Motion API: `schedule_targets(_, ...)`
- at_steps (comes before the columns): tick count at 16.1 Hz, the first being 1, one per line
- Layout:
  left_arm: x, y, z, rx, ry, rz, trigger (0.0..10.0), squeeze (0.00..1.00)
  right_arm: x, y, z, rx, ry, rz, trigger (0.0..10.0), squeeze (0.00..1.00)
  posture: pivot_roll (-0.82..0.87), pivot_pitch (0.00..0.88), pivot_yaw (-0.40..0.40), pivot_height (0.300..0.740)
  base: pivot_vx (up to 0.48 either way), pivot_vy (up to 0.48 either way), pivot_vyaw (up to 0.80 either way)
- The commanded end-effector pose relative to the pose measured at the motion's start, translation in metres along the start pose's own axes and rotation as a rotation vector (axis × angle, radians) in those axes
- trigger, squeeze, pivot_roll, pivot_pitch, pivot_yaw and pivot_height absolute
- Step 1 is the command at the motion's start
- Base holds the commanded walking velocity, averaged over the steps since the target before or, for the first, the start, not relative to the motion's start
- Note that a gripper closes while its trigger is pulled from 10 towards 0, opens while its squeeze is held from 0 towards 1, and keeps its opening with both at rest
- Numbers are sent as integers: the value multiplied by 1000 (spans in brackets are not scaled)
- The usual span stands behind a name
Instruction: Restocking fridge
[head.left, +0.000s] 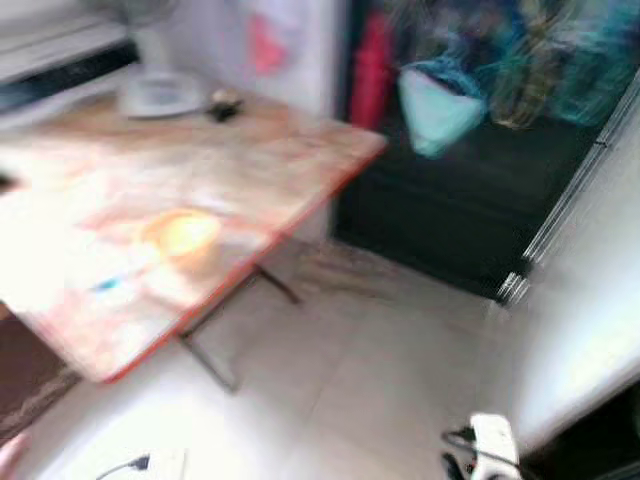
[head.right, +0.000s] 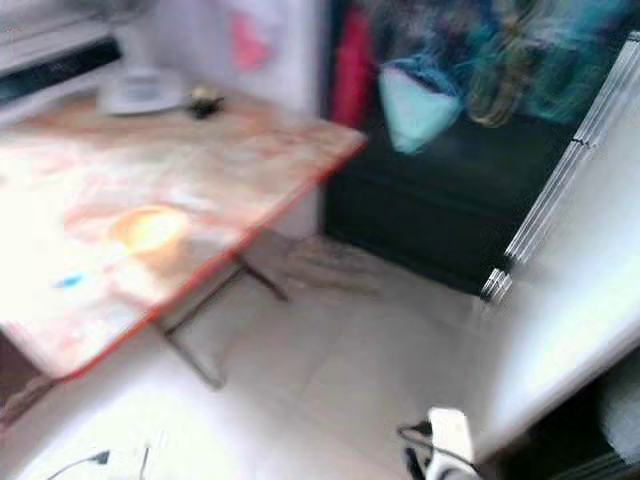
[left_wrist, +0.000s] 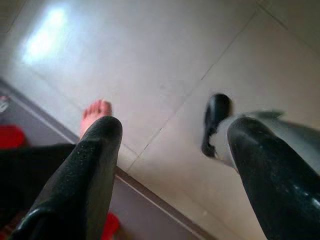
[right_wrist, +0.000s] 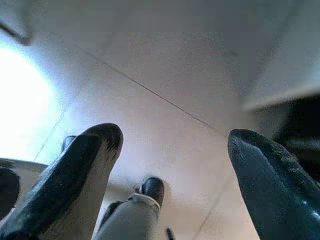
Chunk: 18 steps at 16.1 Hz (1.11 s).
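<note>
The head views are blurred by motion. A folding table (head.left: 300, 190) with an orange rim stands at the left, with a round yellow-orange thing (head.left: 182, 233) on it. A tall white panel (head.left: 590, 300) with a metal edge strip rises at the right; I cannot tell whether it is the fridge. My left gripper (left_wrist: 175, 127) hangs open over the pale floor tiles with nothing between its fingers. My right gripper (right_wrist: 175, 135) is also open and empty above the floor.
The white base of a fan and a small dark object (head.left: 222, 105) sit at the table's far end. Bags and cloths (head.left: 440, 105) hang in a dark opening behind. The white thing with a cable is part of my right arm. A person's bare foot (left_wrist: 94, 112) is near my left gripper.
</note>
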<state>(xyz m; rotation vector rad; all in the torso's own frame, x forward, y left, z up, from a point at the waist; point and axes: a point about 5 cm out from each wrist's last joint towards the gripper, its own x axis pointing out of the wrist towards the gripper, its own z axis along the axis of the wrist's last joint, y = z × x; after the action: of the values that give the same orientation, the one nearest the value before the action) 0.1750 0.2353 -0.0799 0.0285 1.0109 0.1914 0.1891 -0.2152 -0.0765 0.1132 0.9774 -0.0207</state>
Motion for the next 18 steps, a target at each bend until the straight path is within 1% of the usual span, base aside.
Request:
schedule_targets(1, 0, -3, -3, 14, 6, -3, 10000, 0, -2, -6, -2, -13, 6, -16, 10000, 0, 58, 0, -21, 740, 0, 0, 800)
schedule_targets(2, 0, -3, -2, 29, -12, 0, 10000, 0, -2, -5, -3, -47, 12, -3, 10000, 0, 61, 0, -17, 740, 0, 0, 800)
schedule_targets(3, 0, -2, -1, 27, -26, 4, 10000, 0, -2, -5, -3, -61, 15, 3, 10000, 0, 64, 0, -14, 740, 0, 0, 800)
schedule_targets(6, -1, -1, 1, 34, -55, 20, 10000, 0, -2, -5, -3, -81, 14, 8, 10000, 0, 63, 0, -9, 740, 0, 0, 765)
schedule_targets(7, -1, 0, 2, 11, -80, 20, 10000, 0, -2, -4, -3, -66, 13, 5, 10000, 0, 68, 0, -5, 740, 0, 0, 0)
schedule_targets(8, -1, 1, 4, 11, -107, 32, 10000, 0, -2, -4, -3, -67, 12, 8, 10000, 0, 69, 0, -2, 740, 0, 0, 0)
schedule_targets(11, -5, 5, 14, 0, -246, 108, 10000, 0, -2, -4, -4, -67, 14, 6, 10000, 0, 74, 0, 8, 740, 0, 0, 0)
schedule_targets(12, -6, 5, 16, -13, -293, 123, 10000, 0, -2, -4, -5, -62, 18, 3, 10000, 0, 83, 5, 7, 740, 0, 0, 0)
schedule_targets(13, -7, 5, 18, -7, -318, 127, 10000, 0, -2, -5, -5, -62, 20, 2, 10000, 0, 83, 7, 7, 740, 0, 0, 0)
schedule_targets(14, -8, 4, 39, 6, -408, 114, 10000, 0, -2, -5, -6, -60, 23, 2, 10000, 0, 79, 13, 10, 740, 0, 0, 0)
schedule_targets(15, -14, 1, 84, -8, -587, 105, 10000, 0, -2, -5, -7, -58, 25, 2, 10000, 0, 77, 17, 14, 740, 0, 0, 0)
schedule_targets(16, -48, 1, 120, 218, -1055, 212, 10000, 0, -3, -6, -9, -48, 27, -1, 10000, 0, 78, 21, 16, 740, 0, 0, 0)
schedule_targets(17, -45, 1, 120, 200, -1025, 200, 10000, 0, -3, -6, -10, -40, 28, -3, 10000, 0, 77, 20, 17, 740, 0, 0, 0)
schedule_targets(18, -33, 0, 137, 59, -839, 135, 10000, 0, -4, -7, -13, -26, 31, -6, 10000, 0, 74, 23, 22, 740, 0, 0, 0)
